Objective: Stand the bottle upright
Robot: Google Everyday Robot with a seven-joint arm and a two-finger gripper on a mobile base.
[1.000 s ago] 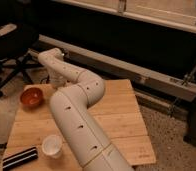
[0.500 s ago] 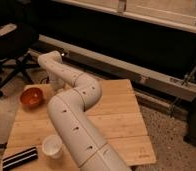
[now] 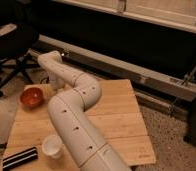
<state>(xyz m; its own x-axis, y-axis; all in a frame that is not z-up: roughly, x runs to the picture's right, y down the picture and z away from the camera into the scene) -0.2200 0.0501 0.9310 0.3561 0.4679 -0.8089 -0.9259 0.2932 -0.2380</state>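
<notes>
My white arm (image 3: 76,125) reaches from the bottom of the camera view across the wooden table (image 3: 118,125) to its far left edge. The gripper (image 3: 54,85) points down there, just right of the orange bowl, and the arm's wrist covers most of it. The bottle is hidden; I cannot see it on the table or at the gripper. The white cup (image 3: 52,146) stands upright near the front left, next to the arm.
An orange-red bowl (image 3: 32,97) sits at the table's left side. A dark striped flat object (image 3: 20,157) lies at the front left corner. An office chair (image 3: 11,50) stands beyond the table on the left. A metal rail (image 3: 141,77) runs behind.
The arm has shifted only slightly at the elbow and wrist. The bowl, cup and dark object have not moved.
</notes>
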